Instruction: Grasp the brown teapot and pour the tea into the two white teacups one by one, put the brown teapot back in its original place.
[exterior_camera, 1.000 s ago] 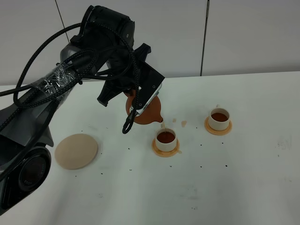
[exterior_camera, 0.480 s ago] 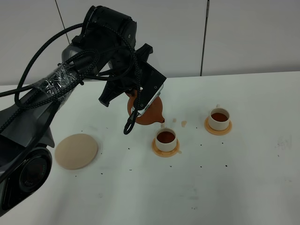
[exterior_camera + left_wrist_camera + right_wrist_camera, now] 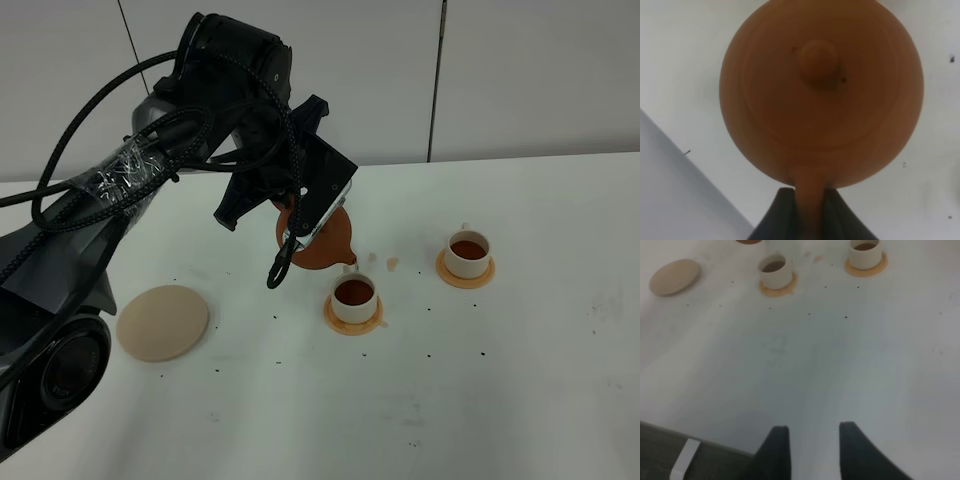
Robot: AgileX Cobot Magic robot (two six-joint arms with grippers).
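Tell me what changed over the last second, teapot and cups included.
The left claw, gripping the brown teapot by its handle, drifted slightly right and kept it tipped above the table. Both white teacups stayed full on their coasters; the beige saucer stayed empty.

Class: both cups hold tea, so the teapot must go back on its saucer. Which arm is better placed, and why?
The left. Its fingers already grip the brown teapot by the handle, with the beige saucer on its side. The right gripper holds nothing.
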